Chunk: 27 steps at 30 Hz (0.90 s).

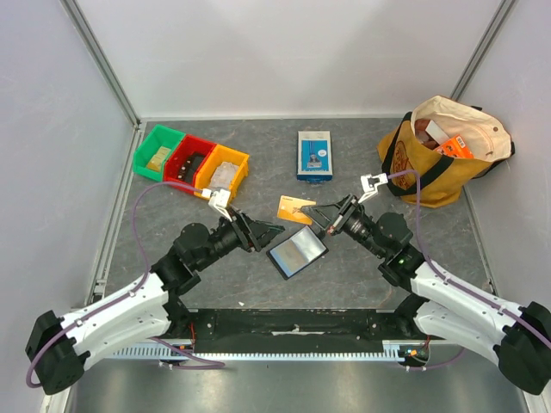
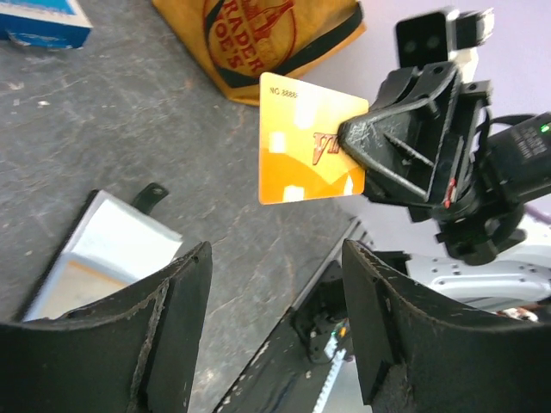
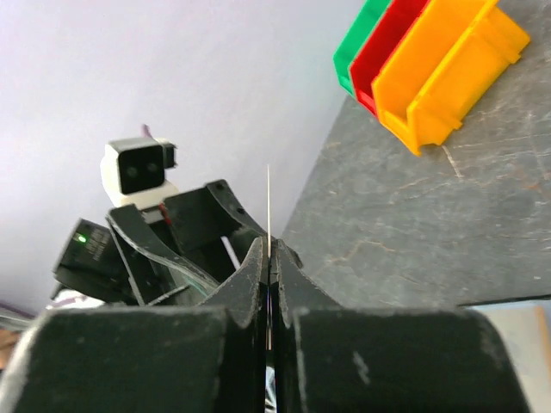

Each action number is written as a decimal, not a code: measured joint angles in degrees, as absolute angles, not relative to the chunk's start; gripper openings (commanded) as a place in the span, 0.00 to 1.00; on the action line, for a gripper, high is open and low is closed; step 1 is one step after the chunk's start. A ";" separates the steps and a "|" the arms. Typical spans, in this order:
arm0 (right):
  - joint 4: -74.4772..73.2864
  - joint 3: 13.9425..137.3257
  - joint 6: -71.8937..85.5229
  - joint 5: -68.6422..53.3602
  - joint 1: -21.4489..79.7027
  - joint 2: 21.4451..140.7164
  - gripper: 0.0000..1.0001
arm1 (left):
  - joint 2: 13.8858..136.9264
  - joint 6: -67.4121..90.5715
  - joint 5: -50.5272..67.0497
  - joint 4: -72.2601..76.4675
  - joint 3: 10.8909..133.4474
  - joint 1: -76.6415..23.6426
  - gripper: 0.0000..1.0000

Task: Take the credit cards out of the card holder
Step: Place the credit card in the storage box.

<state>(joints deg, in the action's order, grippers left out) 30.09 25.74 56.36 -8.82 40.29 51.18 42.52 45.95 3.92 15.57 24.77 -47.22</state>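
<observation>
A yellow-orange credit card [image 1: 294, 207] is held in the air, pinched at one end by my right gripper [image 1: 313, 213], which is shut on it. The left wrist view shows the card's face [image 2: 303, 142]; in the right wrist view it stands edge-on [image 3: 269, 202] between the closed fingers. The card holder [image 1: 297, 251] lies open on the table just below, its bluish-grey inside up, and also shows in the left wrist view [image 2: 103, 254]. My left gripper [image 1: 274, 232] is open and empty, just left of the holder, facing the card.
Green [image 1: 157, 152], red [image 1: 188, 161] and yellow [image 1: 223, 171] bins stand at the back left. A blue-and-white box [image 1: 314, 155] lies at the back middle. A yellow tote bag [image 1: 439, 155] with items sits at the back right.
</observation>
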 measured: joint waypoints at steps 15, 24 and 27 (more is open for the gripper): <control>38.41 23.38 66.57 5.34 49.63 51.79 0.01 | 49.39 53.12 -1.41 34.17 23.29 -50.61 0.62; 40.86 23.35 67.22 8.47 52.86 55.09 0.01 | 51.11 54.57 -2.85 37.15 23.29 -51.55 0.47; 41.71 23.24 67.59 9.76 53.49 55.09 0.01 | 51.11 55.24 -3.20 37.98 23.20 -51.77 0.46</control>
<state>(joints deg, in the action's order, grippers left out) 41.71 23.24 67.59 9.76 53.49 55.09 51.11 55.24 -3.20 37.98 23.20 -51.77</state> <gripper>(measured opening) 0.011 0.467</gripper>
